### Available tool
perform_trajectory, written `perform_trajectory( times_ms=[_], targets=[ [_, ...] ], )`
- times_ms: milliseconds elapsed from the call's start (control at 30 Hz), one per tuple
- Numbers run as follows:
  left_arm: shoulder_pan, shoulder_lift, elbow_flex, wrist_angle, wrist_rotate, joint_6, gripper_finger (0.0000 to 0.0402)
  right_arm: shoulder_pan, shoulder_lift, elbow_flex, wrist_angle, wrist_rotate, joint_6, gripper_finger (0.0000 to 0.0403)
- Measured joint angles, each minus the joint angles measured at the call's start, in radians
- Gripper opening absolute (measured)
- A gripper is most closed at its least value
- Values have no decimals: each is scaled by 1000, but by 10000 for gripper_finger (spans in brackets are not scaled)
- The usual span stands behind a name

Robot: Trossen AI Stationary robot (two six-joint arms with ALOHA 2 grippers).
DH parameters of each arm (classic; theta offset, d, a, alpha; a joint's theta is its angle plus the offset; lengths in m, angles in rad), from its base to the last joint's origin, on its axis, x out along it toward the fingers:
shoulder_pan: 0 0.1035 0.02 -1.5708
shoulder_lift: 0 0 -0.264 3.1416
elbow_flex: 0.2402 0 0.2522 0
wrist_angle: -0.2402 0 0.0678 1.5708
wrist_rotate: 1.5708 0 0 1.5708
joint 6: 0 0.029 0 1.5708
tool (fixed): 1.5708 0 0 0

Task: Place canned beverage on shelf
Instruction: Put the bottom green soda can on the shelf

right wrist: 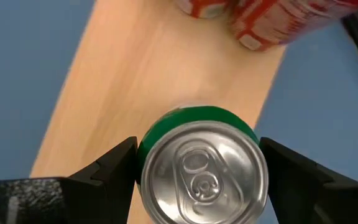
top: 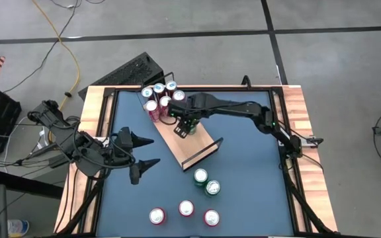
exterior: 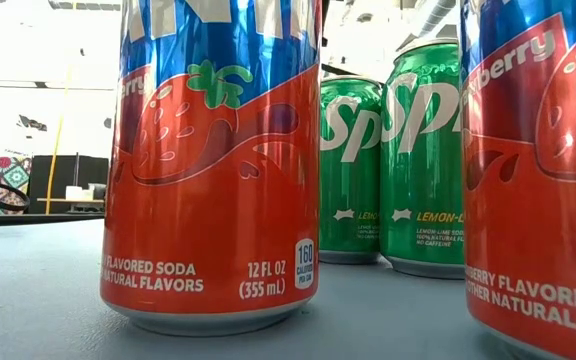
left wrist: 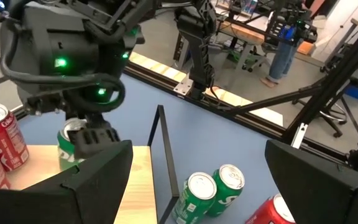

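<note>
Green can [right wrist: 202, 165] stands upright on the shelf [top: 189, 140], grasped between the right fingers [right wrist: 114, 168]. Left gripper [top: 144, 151] waits with fingers spread wide over the worktop's [top: 243, 152] left side.

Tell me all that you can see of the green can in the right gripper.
The green can is a soda can with a silver top and an unopened pull tab. It stands upright over the light-wood shelf, near the red cans at one end. The right gripper has a finger at each side of it, touching or almost touching; whether its base rests on the board is hidden.
</note>
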Motion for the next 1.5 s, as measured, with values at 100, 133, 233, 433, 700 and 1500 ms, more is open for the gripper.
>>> perform_trajectory(
  times_ms=[100, 133, 233, 433, 700, 1500],
  targets=[
    [0, 0, 0, 0, 0, 5, 352, -14, 0, 0, -1, 8, 31, 285],
    [0, 0, 0, 0, 0, 5, 352, -17, 0, 0, 4, 8, 40, 285],
    [0, 0, 0, 1, 0, 7, 352, -20, 1, 0, 14, 7, 48, 285],
    [1, 0, 0, 1, 0, 27, 352, -19, 1, 0, 17, -3, 21, 286],
    [21, 0, 0, 1, 1, 30, 352, -25, 2, 0, 25, -49, -18, 331],
    [272, 72, 0, -117, 97, 121, 352, -2, -471, 5, -66, -59, -128, 380]
  ],
)
